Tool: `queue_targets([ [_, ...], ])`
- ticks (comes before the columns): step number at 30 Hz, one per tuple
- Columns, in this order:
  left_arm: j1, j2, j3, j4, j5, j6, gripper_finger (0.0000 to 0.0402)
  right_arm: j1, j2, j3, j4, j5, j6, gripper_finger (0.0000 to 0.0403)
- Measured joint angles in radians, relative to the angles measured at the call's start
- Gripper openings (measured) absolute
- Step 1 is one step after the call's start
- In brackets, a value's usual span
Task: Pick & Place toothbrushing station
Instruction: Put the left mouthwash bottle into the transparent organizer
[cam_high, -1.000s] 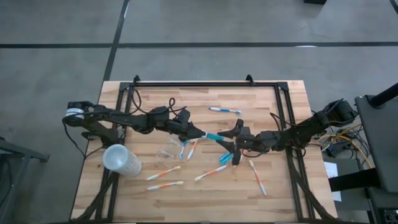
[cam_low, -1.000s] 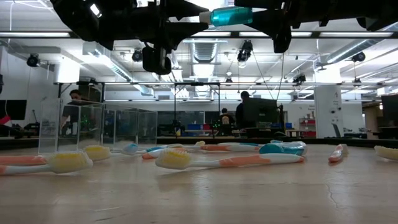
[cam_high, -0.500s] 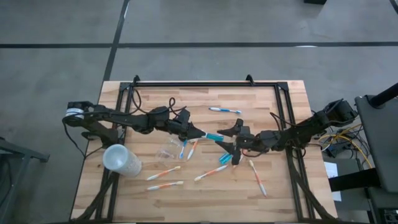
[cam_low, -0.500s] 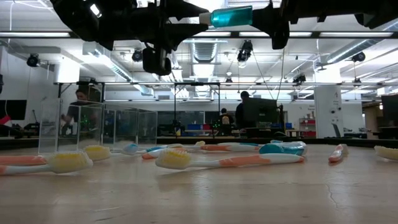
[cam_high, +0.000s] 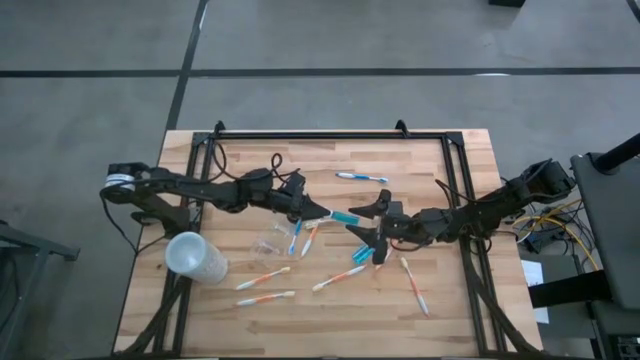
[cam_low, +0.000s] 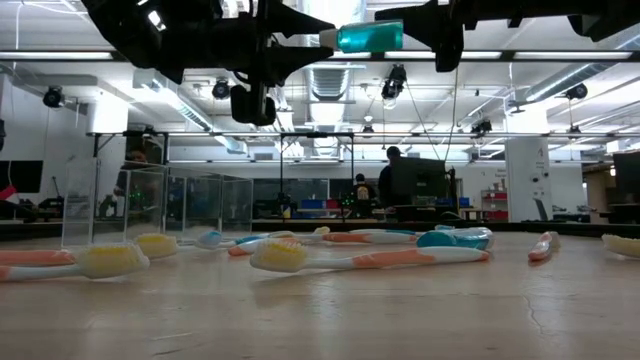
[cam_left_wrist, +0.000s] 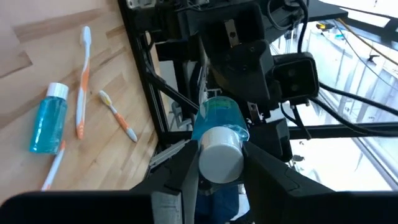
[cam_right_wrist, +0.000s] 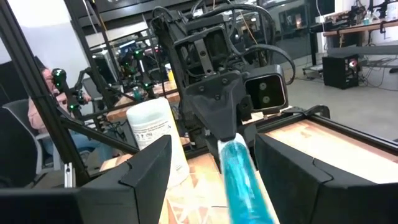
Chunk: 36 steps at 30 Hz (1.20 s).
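Clamped on the cap end of the blue toothpaste tube (cam_high: 344, 218), the left gripper (cam_high: 316, 212) holds it in mid-air; the right gripper (cam_high: 371, 215) has just spread its fingers off the far end. Handover looks complete, the clear boxes (cam_high: 270, 243) waiting on the table below the left jaws.

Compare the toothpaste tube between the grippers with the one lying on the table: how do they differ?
The held tube hangs level in the air; the table tube lies flat on the wood. The left gripper pinches the held tube's cap, the right gripper's open fingers flank its tail; no gripper touches the table tube. Both are teal-blue with white caps.
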<state>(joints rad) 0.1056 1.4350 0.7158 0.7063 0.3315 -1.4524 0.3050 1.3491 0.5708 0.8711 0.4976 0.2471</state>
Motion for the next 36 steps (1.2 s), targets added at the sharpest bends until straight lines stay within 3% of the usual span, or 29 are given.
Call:
queue_targets([
  [8,0.049,-0.088,0.000,-0.137,0.052,0.043,0.0108,0.000,-0.001,0.000,0.001,0.000,-0.011,0.0224],
  [12,0.092,-0.190,0.000,-0.337,0.047,0.123,0.0108,0.000,-0.001,-0.001,0.000,0.000,-0.011,0.0224],
  [20,0.128,-0.426,0.027,-0.739,-0.080,0.223,0.0108,0.000,-0.001,-0.001,-0.001,0.000,-0.012,0.0224],
  [29,0.106,-0.533,0.250,-1.369,-0.298,0.312,0.0108,0.000,-0.001,-0.002,-0.007,0.000,-0.017,0.0224],
  [36,0.091,-0.481,0.412,-1.663,-0.338,0.332,0.0108,0.000,-0.001,-0.002,-0.008,0.002,-0.070,0.0224],
])
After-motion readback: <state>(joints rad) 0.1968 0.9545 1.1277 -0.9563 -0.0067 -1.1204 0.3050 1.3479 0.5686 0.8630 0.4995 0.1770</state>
